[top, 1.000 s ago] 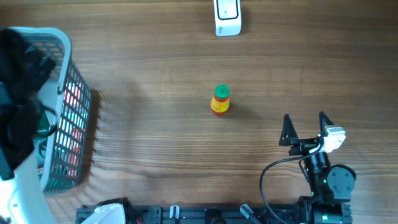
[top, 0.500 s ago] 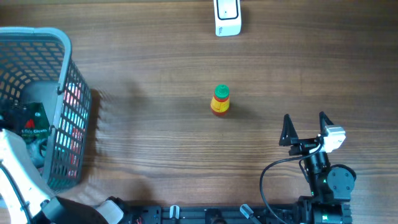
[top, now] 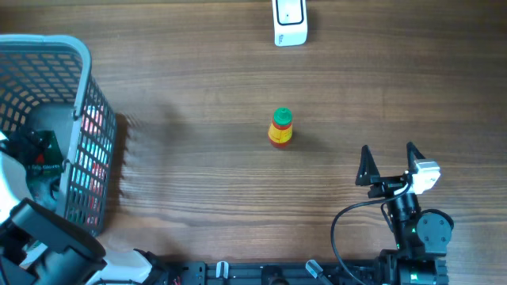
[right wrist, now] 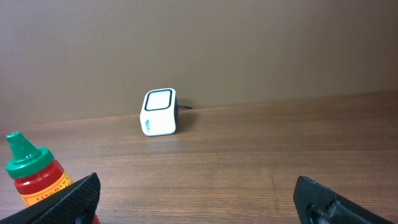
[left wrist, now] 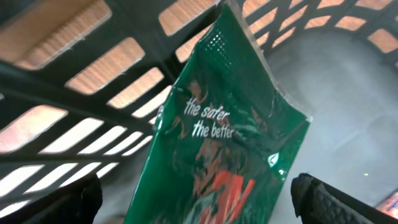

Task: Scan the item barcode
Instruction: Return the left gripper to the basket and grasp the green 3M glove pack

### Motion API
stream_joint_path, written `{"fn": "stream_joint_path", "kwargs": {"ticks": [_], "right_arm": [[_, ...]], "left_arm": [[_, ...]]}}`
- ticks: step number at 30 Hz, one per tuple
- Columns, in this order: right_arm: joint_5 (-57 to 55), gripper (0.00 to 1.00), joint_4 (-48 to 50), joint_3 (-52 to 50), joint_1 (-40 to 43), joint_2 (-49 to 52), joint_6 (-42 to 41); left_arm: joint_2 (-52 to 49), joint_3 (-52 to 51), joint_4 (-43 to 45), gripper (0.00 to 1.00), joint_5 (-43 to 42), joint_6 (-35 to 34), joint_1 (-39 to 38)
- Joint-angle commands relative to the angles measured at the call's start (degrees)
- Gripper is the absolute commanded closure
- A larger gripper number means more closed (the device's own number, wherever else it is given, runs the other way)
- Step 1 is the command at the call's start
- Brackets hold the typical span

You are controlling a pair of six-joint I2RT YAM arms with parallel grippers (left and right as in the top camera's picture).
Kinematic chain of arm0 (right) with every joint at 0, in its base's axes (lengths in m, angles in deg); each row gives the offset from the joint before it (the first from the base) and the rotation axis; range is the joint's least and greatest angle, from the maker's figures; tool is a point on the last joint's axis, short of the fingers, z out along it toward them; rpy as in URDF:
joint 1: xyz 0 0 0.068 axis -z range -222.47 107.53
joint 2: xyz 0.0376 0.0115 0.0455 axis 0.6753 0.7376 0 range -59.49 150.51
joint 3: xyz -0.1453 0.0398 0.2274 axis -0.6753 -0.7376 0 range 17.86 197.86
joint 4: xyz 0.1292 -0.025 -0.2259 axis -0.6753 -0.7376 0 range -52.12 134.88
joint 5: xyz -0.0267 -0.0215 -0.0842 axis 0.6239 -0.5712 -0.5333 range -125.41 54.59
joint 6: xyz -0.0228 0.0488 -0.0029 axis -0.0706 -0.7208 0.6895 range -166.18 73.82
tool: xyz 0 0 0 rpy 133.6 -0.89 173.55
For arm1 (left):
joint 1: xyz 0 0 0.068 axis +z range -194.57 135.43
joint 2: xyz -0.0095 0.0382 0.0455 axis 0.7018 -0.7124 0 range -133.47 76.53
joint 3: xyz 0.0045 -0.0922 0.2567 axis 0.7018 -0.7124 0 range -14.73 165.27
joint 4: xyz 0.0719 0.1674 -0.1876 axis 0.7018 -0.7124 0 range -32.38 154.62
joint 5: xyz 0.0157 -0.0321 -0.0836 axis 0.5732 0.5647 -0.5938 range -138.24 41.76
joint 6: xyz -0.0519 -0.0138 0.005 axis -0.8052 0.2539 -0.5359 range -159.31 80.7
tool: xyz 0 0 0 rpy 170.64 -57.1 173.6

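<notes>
Left arm [top: 40, 237]: moved down to lower left.
Left pincer [left wrist: 196, 202]: apart, reaching for green packet [left wrist: 230, 124].
Right pincer [top: 389, 150]: apart, empty.
Next: pinch packet.

Even, soft light; wrist close-up perhaps blurred.

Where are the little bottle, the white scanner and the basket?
Bottle [top: 280, 127]: overhead view, its middle, just below the green cap.
Scanner [top: 290, 24]: overhead view, middle of its white casing.
Basket [top: 93, 166]: overhead view, mesh side wall.
</notes>
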Motion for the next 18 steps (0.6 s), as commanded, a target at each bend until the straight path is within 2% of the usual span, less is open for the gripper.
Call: {"fn": "stream_joint_path", "kwargs": {"ticks": [1, 3, 5, 6, 7, 9, 12, 17, 18], "right_arm": [[-0.11, 0.00, 0.31, -0.02, 0.09, -0.46, 0.61], [-0.11, 0.00, 0.31, -0.02, 0.09, -0.46, 0.61], [-0.11, 0.00, 0.31, -0.02, 0.09, -0.46, 0.61], [-0.11, 0.00, 0.31, -0.02, 0.09, -0.46, 0.61], [-0.11, 0.00, 0.31, -0.02, 0.09, -0.46, 0.63], [-0.11, 0.00, 0.31, -0.02, 0.09, -0.46, 0.61], [-0.11, 0.00, 0.31, -0.02, 0.09, -0.46, 0.59], [-0.11, 0.00, 0.28, -0.02, 0.09, -0.46, 0.61], [-0.11, 0.00, 0.28, -0.02, 0.09, -0.46, 0.61]], "left_arm": [[-2.99, -0.33, 1.66, 0.00, -10.29, 0.74, 2.14], [-4.81, -0.33, 2.80, 0.02, -14.40, 0.74, 2.23], [-5.73, -0.33, 2.80, 0.18, -20.52, 0.96, 2.23], [-5.68, -0.33, 2.71, 0.23, -22.03, 2.25, 2.23], [-5.60, -0.33, 2.21, 0.40, -23.78, 3.87, 2.23], [-5.11, -0.09, 1.01, 0.80, -24.37, 5.01, 2.21], [-0.59, 2.91, -0.33, 0.96, -28.46, 4.98, 2.05], [14.93, 13.14, 0.68, 0.96, -28.98, 2.58, 2.08], [18.01, 15.06, 2.10, 0.96, -29.00, -0.09, 2.08]]}}
